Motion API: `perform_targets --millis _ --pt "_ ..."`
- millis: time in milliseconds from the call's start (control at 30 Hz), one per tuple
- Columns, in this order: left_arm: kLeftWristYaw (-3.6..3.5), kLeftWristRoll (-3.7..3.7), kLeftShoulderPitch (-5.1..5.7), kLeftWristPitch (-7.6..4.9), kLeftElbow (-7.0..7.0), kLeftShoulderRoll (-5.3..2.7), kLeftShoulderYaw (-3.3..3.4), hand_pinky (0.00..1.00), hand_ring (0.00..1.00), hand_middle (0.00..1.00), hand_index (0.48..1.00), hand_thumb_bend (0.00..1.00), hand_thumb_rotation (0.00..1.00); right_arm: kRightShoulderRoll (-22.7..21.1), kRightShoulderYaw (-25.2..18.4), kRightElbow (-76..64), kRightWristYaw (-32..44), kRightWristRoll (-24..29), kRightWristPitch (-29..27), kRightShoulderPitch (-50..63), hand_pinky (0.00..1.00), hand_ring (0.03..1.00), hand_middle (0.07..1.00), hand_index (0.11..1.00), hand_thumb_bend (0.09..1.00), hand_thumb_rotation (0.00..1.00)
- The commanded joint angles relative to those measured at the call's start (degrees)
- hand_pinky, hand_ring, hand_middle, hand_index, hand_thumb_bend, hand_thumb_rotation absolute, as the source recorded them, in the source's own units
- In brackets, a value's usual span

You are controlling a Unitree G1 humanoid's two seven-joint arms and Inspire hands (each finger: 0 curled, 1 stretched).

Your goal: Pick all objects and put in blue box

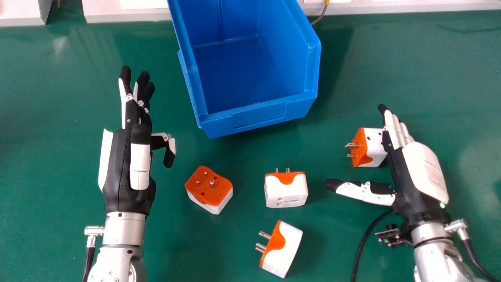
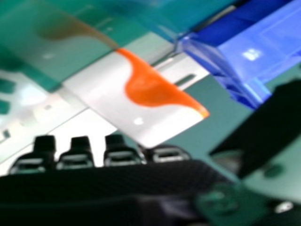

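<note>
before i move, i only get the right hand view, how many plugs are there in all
Observer: Four on the green table: one plug right by the right hand, and three other plugs nearer the middle.
Operator: is the left hand holding anything
Observer: No, it has nothing in it.
Operator: ok and is anything in the blue box yet
Observer: Nothing that I can see; its floor shows bare in the head view.
</note>
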Motion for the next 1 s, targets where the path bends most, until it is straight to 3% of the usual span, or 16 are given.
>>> perform_targets --millis 0,267,367,500,767,967 --pt "-0.26 -0.67 -0.44 -1.2 -0.39 -0.18 0.2 0.0 1.0 1.0 1.0 1.0 1.0 -0.41 -0.38 0.51 0.19 1.29 0.66 -2.03 1.0 1.0 1.0 1.0 1.0 0.65" --pt "-0.61 -1.05 0.02 -1.04 -1.19 -0.12 0.01 0.0 1.0 1.0 1.0 1.0 1.0 0.28 -0.63 1.66 1.4 2.37 2.68 -3.37 1.0 1.0 1.0 1.0 1.0 0.61" --pt "-0.7 -1.05 -0.07 -0.92 -0.86 -0.09 0.04 0.0 1.0 1.0 1.0 1.0 1.0 0.31 -0.98 1.41 0.69 3.1 2.21 -3.66 1.0 1.0 1.0 1.0 1.0 0.6" --pt "-0.62 -0.9 -0.1 -0.9 -0.81 -0.08 -0.01 0.0 1.0 1.0 1.0 1.0 1.0 0.59 -1.14 1.4 -2.24 3.23 1.28 -3.93 0.97 0.973 0.983 0.991 0.985 0.51" --pt "-0.52 -0.76 -0.15 -0.95 -0.87 0.0 -0.04 0.0 1.0 1.0 1.0 1.0 1.0 0.92 -1.48 1.59 -4.06 3.57 0.39 -4.29 0.67 0.797 0.828 0.843 0.898 0.25" --pt "-0.85 -1.09 -0.26 -0.87 -0.71 0.11 0.09 0.0 1.0 1.0 1.0 1.0 1.0 1.0 -1.83 1.67 -4.61 3.77 0.23 -4.52 0.55 0.661 0.71 0.731 0.854 0.11"
